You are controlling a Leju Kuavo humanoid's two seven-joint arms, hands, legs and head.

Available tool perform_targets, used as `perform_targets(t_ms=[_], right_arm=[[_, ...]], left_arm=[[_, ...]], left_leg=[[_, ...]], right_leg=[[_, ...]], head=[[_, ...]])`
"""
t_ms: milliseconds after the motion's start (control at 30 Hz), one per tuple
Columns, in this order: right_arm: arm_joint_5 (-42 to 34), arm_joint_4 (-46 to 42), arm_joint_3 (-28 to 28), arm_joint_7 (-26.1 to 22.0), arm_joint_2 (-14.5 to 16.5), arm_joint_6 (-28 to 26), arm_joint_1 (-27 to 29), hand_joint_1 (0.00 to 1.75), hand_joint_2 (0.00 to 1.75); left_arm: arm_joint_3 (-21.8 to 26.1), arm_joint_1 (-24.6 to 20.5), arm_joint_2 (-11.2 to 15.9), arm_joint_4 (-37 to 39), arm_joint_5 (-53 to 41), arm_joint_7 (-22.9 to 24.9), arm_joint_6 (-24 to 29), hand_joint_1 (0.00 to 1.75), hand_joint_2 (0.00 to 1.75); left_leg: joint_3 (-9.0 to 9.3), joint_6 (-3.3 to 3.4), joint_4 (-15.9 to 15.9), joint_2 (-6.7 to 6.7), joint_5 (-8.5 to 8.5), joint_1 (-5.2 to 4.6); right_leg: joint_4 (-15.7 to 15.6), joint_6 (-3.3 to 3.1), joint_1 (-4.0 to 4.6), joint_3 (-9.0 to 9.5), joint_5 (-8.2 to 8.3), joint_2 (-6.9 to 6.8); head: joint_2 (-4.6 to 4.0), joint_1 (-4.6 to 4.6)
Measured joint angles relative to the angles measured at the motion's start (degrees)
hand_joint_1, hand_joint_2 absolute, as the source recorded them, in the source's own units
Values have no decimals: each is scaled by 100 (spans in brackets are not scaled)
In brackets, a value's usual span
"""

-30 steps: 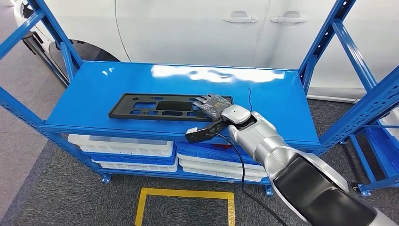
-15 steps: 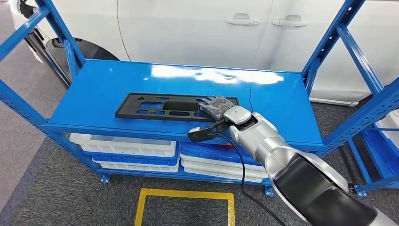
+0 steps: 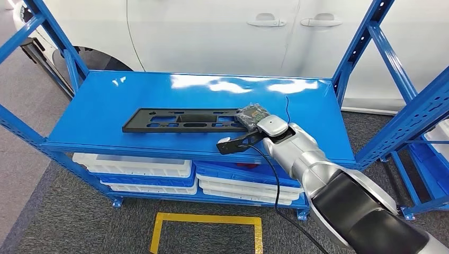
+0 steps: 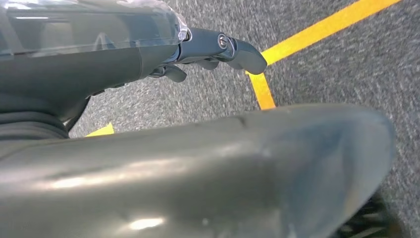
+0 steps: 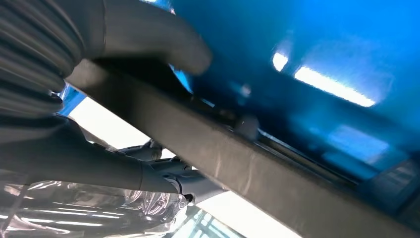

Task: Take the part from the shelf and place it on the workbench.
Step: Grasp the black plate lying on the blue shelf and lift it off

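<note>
One part (image 3: 182, 120) lies mid-frame on the shelf (image 3: 132, 90), right hand (image 3: 253, 116) clamped on its end; lifting and the workbench remain.

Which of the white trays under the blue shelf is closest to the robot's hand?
The right-hand stack's top white tray, directly below the right hand. The left-hand stack sits further off, under the far end of the black part.
</note>
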Motion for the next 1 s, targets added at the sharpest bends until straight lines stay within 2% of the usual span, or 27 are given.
perform_targets(t_ms=[33,67,100,133,200,233,300,367,433,500,533,567,600,633,700,733,800,867,900,933,1000], right_arm=[[4,0,-1,2,0,-4,-3,169,175],[6,0,-1,4,0,-7,-10,170,175],[7,-1,-3,8,0,-10,-22,171,175],[8,-1,-5,12,0,-12,-36,171,175],[13,-1,-18,21,-4,-28,-64,174,175],[16,0,-32,22,-7,-50,-73,174,175],[-7,-1,-83,-10,-13,-127,-80,175,175],[-127,-2,-175,-144,-16,-234,-83,175,175],[-409,-14,-343,-444,-14,-344,-74,175,175],[-906,-60,-610,-969,0,-374,-57,175,175],[-1231,-111,-783,-1316,15,-321,-52,175,175],[-1588,-190,-978,-1679,44,-217,-54,175,175],[-1979,-306,-1193,-2025,90,-46,-67,175,175],[-2391,-467,-1421,-2310,141,185,-90,175,175],[-3249,-897,-1875,-2664,232,748,-170,175,175],[-3670,-1149,-2082,-2751,257,1042,-208,175,175],[-4466,-1691,-2445,-2808,291,1566,-256,175,175],[-5140,-2163,-2719,-2819,302,1986,-252,175,175],[-5461,-2358,-2825,-2825,305,2188,-239,175,175],[-5811,-2552,-2920,-2825,310,2396,-204,175,175],[-6540,-2957,-3075,-2788,311,2738,-52,175,175]], left_arm=[[0,10,0,0,1,2,-1,0,0],[0,17,0,0,1,3,-1,0,0],[0,21,0,0,2,4,-1,0,0],[0,20,0,0,2,4,0,0,0],[0,13,-1,0,7,3,1,0,0],[0,12,-1,0,10,3,1,0,0],[1,18,0,0,19,1,2,0,0],[2,13,-1,0,24,-5,3,0,0],[2,-2,-4,0,29,-11,2,0,0],[2,0,-5,0,31,-13,5,0,0],[2,9,-5,0,31,-13,14,0,0],[2,16,-4,0,35,-13,27,0,0],[4,18,-7,0,56,-14,40,0,0],[13,14,-12,0,100,-22,49,0,0],[71,-13,-26,0,282,-84,21,0,0],[130,-27,-32,0,427,-145,-22,0,0],[311,-40,-39,0,770,-309,-145,0,0],[519,-38,-42,0,1077,-474,-279,0,0],[625,-40,-43,0,1203,-547,-340,0,0],[726,-42,-43,0,1310,-616,-392,0,0],[920,-44,-44,0,1474,-746,-464,0,0]], left_leg=[[-75,2,157,0,-8,0],[-47,8,102,0,83,0],[92,21,-174,0,265,0],[302,39,-595,0,459,0],[655,79,-1293,-1,681,-17],[721,102,-1428,-3,693,-27],[733,157,-1463,-2,701,-34],[747,221,-1506,9,738,-22],[743,261,-1531,18,765,-14],[720,271,-1525,18,771,-17],[713,271,-1519,18,771,-17],[710,268,-1512,18,769,-16],[710,260,-1500,20,764,-15],[705,245,-1485,22,754,-15],[664,202,-1437,19,737,-36],[636,178,-1422,11,737,-44],[610,121,-1426,-12,749,-45],[577,67,-1355,-16,676,-30],[504,46,-1183,-12,564,-25],[369,31,-880,-6,400,-14],[17,5,-114,-3,85,-5]], right_leg=[[1,-2,8,4,-2,2],[1,-2,12,13,-4,3],[4,2,16,26,-8,5],[10,11,17,37,-15,7],[35,54,39,38,-31,14],[39,81,45,32,-31,19],[31,141,43,29,-19,29],[132,197,27,-10,-108,28],[696,243,8,-267,-446,19],[1505,273,-5,-651,-796,14],[1709,281,-12,-753,-824,12],[1694,282,-18,-750,-742,9],[1438,276,-25,-629,-558,7],[1024,266,-32,-432,-333,6],[331,233,-19,-114,-78,6],[172,212,-7,-54,-56,4],[108,149,9,-48,-83,-11],[47,73,-4,-10,-60,-35],[16,37,-16,8,-45,-42],[3,13,-13,20,-40,-43],[2,-14,0,28,-45,-30]], head=[[0,0],[0,0],[0,0],[0,0],[0,0],[0,0],[0,0],[0,1],[0,1],[0,1],[0,1],[0,1],[0,1],[0,1],[0,0],[0,0],[0,-1],[0,0],[0,0],[0,0],[0,0]])
